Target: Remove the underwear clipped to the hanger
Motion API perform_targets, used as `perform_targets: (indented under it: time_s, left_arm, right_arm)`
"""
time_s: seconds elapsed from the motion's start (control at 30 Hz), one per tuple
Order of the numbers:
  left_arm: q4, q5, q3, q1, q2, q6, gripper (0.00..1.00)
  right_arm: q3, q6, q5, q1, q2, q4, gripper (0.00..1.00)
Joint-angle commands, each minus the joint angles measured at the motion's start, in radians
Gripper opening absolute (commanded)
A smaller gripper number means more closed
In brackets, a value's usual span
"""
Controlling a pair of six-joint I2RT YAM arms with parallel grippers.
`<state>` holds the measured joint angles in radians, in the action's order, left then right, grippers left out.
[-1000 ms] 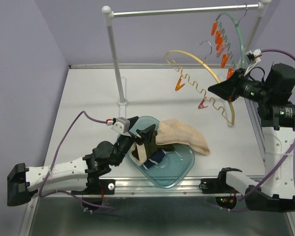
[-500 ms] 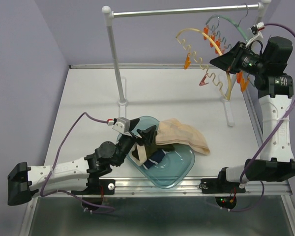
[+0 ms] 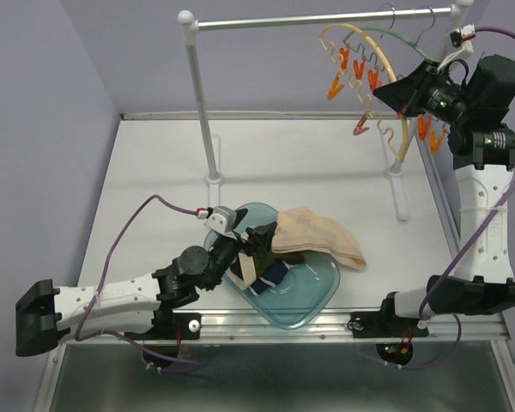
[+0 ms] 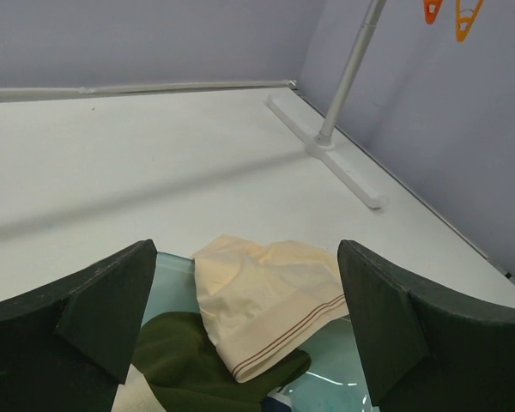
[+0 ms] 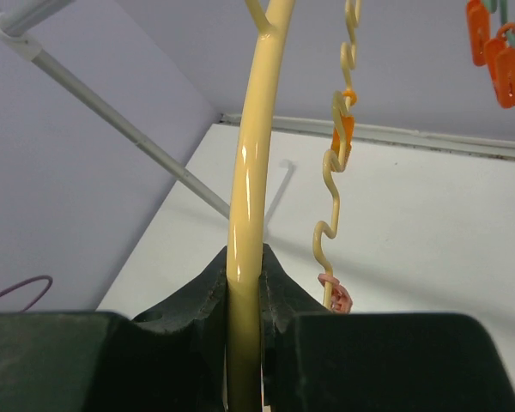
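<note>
Left wrist view: our left claw (image 4: 246,251) gapes wide over the basin (image 3: 313,299), the underwear lying just ahead between its fingers.
Seen from above, the beige underwear (image 4: 266,300) sits at 3 o'clock from that nearer claw, its long axis running 10 to 4, draped over the rim. The olive pair (image 4: 189,360) peeks from beneath, and the navy pair (image 3: 275,276) lies deeper in. Well apart at 1 o'clock, our right claw (image 5: 245,268) pinches the cream hanger (image 5: 251,172), whose clips (image 3: 358,67) look bare.

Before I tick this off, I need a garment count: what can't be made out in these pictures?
Top view: olive garment partly covered by beige garment.
Left wrist view: olive garment cut off by bottom edge.
Right wrist view: yellow hanger hook runs past top edge.
</note>
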<state>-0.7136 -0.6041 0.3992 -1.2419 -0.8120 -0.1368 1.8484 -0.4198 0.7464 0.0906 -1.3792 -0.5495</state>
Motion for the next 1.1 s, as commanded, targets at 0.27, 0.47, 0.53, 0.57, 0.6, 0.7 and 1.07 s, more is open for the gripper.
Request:
perform_targets:
  time_s: [0.27,0.47,0.53,0.57,0.6,0.7,1.07]
  left_arm:
    - [0.0,0.127,0.136,0.012,-0.121,0.132,0.99]
    - [0.019,0.288,0.196,0.021,-0.191,0.226,0.99]
    - [0.029,0.332,0.225,0.027,-0.211,0.239,0.99]
    - [0.04,0.343,0.234,0.03,-0.231,0.244,0.99]
    - [0.045,0.354,0.245,0.036,-0.242,0.244,0.99]
    - [0.055,0.392,0.273,0.044,-0.28,0.241,0.99]
    - [0.149,0.559,0.404,0.088,-0.45,0.275,0.99]
  right_arm:
    - [0.088,0.013,-0.059,0.0,-0.066,0.12,0.03]
    - [0.014,0.068,-0.064,0.0,-0.023,0.12,0.19]
    - [0.008,0.088,-0.068,0.0,-0.009,0.118,0.24]
    - [0.006,0.093,-0.07,0.0,-0.006,0.118,0.25]
    - [0.005,0.096,-0.074,0.0,-0.003,0.118,0.27]
    - [-0.005,0.102,-0.082,0.0,0.005,0.118,0.34]
    - [-0.037,0.286,-0.208,0.0,0.129,0.111,1.0]
